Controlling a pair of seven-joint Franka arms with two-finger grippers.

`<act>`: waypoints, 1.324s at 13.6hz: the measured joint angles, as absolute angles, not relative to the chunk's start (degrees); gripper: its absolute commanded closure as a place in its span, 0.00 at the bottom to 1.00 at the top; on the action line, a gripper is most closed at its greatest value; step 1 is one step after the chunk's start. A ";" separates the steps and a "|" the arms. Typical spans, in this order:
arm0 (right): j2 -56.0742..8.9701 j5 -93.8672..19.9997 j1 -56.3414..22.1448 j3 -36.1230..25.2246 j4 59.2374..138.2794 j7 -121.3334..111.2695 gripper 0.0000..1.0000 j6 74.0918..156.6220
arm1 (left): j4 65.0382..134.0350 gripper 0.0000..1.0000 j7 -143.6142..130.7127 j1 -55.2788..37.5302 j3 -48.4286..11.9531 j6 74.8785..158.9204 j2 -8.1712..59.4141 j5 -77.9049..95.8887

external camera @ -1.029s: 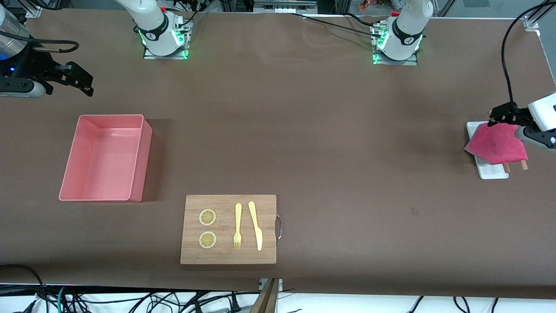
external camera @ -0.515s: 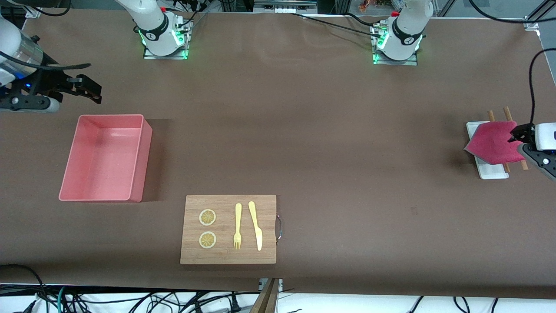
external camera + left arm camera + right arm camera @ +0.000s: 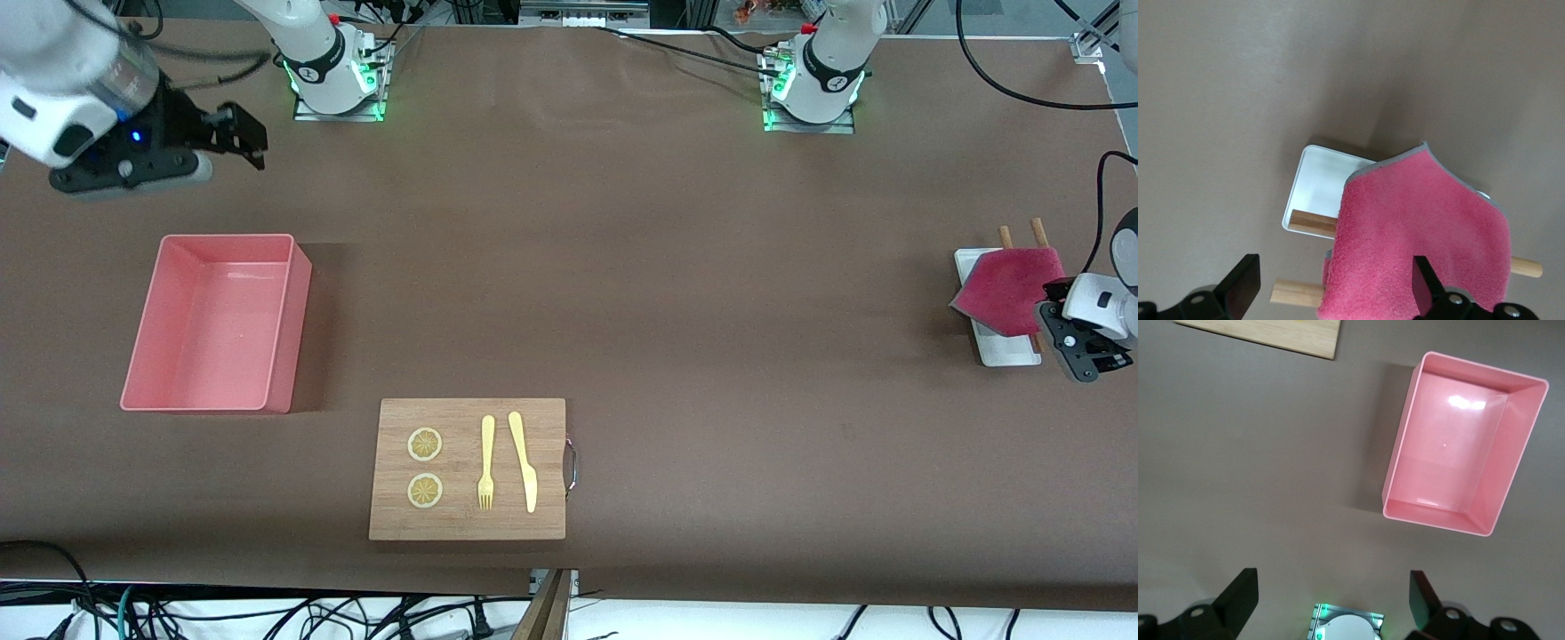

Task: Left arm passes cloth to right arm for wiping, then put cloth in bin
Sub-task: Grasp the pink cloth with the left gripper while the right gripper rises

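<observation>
— On the white tray (image 3: 1000, 354), what lies there?
— The cloth (image 3: 1007, 290), draped over two wooden sticks (image 3: 1005, 236) at the left arm's end of the table. The left gripper (image 3: 1331, 293) hangs over the cloth, fingers (image 3: 1241, 288) spread wide, one just beside its edge.
— And away from the tray?
— Well apart, the bin (image 3: 267, 364) sits at the right arm's end. The right gripper (image 3: 1331, 603) hovers above bare table near the bin, fingers apart.

Cloth (image 3: 1006, 288) on tray (image 3: 1009, 356) lies under left gripper (image 3: 1058, 316); bin (image 3: 283, 320) sits nearer than right gripper (image 3: 240, 133).
</observation>
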State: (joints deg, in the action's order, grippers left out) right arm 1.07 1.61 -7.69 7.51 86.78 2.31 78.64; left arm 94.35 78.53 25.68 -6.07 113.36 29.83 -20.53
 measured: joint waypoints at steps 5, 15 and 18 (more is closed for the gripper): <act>3.31 -4.72 -7.29 6.81 81.55 0.59 0.00 73.21 | 94.38 0.54 80.18 27.05 -6.05 113.30 31.76 -20.53; 2.82 -16.58 -6.98 2.88 98.71 -30.67 0.00 89.02 | 93.00 1.00 82.63 27.84 -6.91 109.06 31.74 -20.54; 1.75 -23.25 -6.84 1.82 104.42 -43.99 0.00 95.14 | 90.76 1.00 82.58 27.82 -8.92 104.45 29.83 -20.22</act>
